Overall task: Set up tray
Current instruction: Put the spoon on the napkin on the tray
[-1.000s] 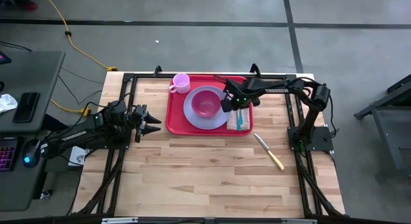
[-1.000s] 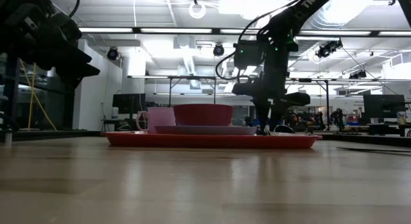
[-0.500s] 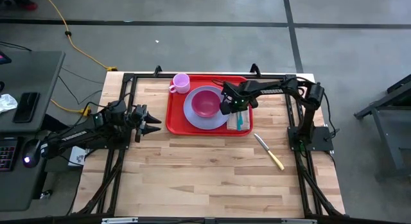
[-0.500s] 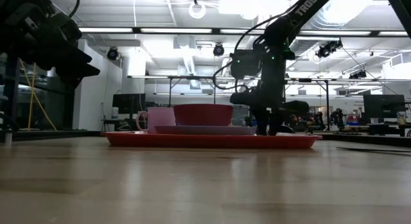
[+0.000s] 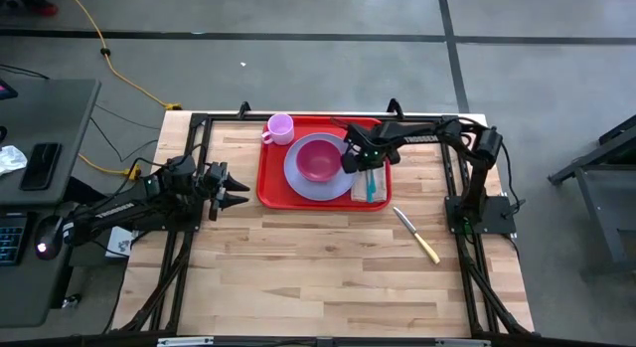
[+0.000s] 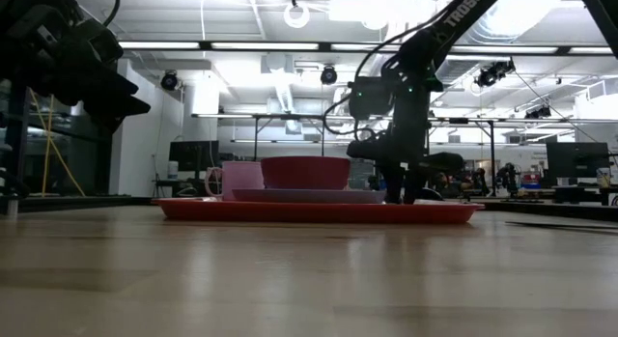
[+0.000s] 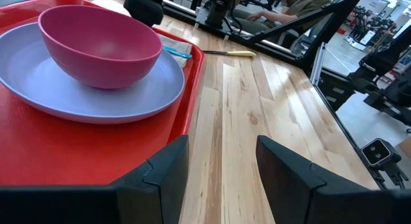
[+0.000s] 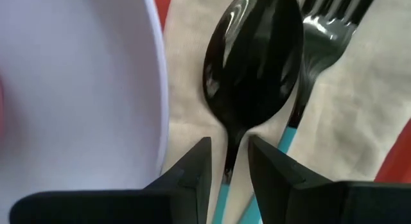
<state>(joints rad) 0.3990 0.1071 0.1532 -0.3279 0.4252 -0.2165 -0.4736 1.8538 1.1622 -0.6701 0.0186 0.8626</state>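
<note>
Beside the plate [image 8: 77, 89] rim, right claw [image 8: 226, 161] straddles the spoon [image 8: 253, 63] handle

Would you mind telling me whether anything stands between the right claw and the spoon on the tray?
Nothing visible does. The right claw sits directly over the spoon, whose handle runs between its fingers, on the napkin beside the plate on the tray.

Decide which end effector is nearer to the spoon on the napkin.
Right. The right end effector hangs directly over the spoon, fingers either side of its handle. The left end effector sits off the tray, beyond its opposite edge.
</note>
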